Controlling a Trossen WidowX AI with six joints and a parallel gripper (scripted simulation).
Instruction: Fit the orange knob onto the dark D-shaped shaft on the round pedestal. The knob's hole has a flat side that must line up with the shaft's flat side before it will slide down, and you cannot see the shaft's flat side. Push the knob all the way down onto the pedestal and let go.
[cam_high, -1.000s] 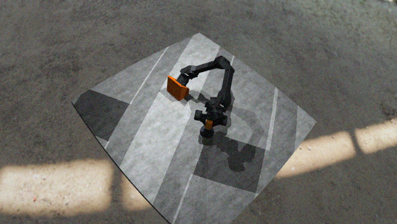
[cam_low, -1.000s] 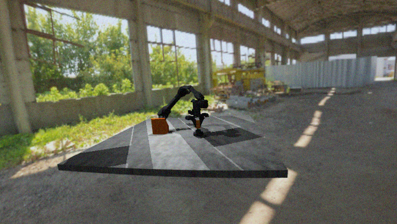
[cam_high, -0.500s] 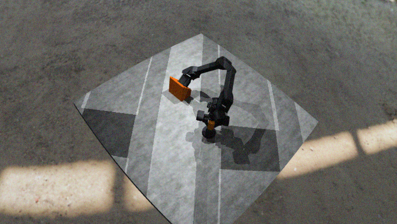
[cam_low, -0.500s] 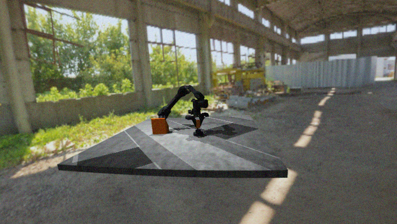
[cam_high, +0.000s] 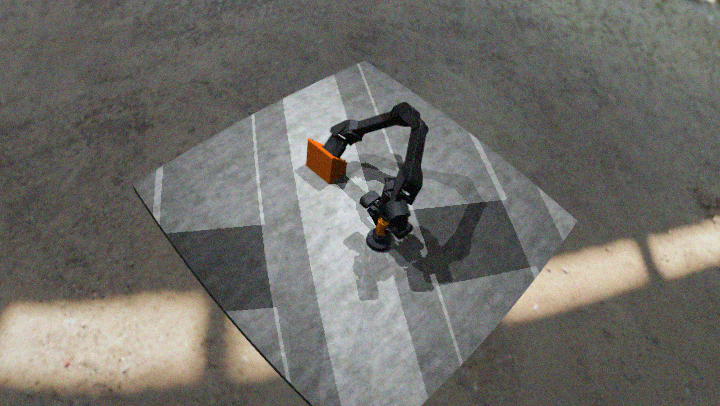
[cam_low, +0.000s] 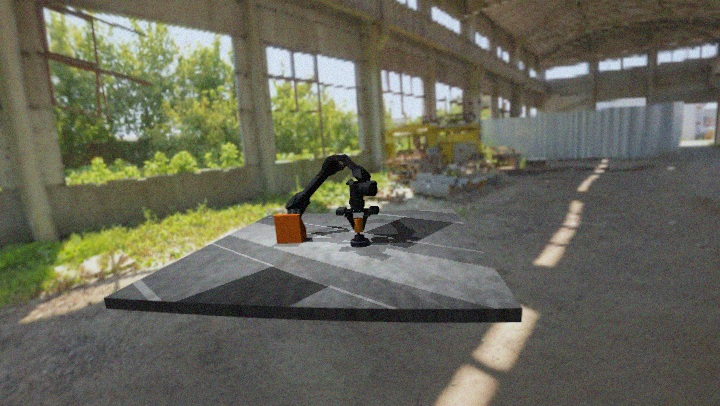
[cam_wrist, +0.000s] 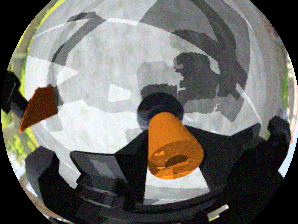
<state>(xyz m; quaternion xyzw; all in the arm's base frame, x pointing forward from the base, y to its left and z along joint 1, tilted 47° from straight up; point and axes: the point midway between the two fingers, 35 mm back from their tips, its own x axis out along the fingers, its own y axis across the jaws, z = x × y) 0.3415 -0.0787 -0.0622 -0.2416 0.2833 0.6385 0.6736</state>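
Note:
The orange knob (cam_high: 381, 224) (cam_low: 358, 222) (cam_wrist: 172, 134) is upright between the fingers of my gripper (cam_high: 382, 228) (cam_low: 358, 225) (cam_wrist: 165, 131), which is shut on it. The knob is above the dark round pedestal (cam_high: 378, 244) (cam_low: 360, 243) (cam_wrist: 145, 111), roughly in line with it. In the exterior view a short dark section shows between the knob's lower end and the pedestal's wide base. The shaft's flat side is hidden. In the wrist view the knob's near end shows a dark recess, and the knob covers part of the pedestal.
An orange block (cam_high: 322, 162) (cam_low: 289, 228) (cam_wrist: 42, 107) stands at the arm's base, left of the pedestal in the top and exterior views. The black arm (cam_high: 414, 156) (cam_low: 318, 180) arches above the grey patterned table top (cam_high: 357, 327) (cam_low: 428, 282). Dark patches and arm shadows lie around the pedestal.

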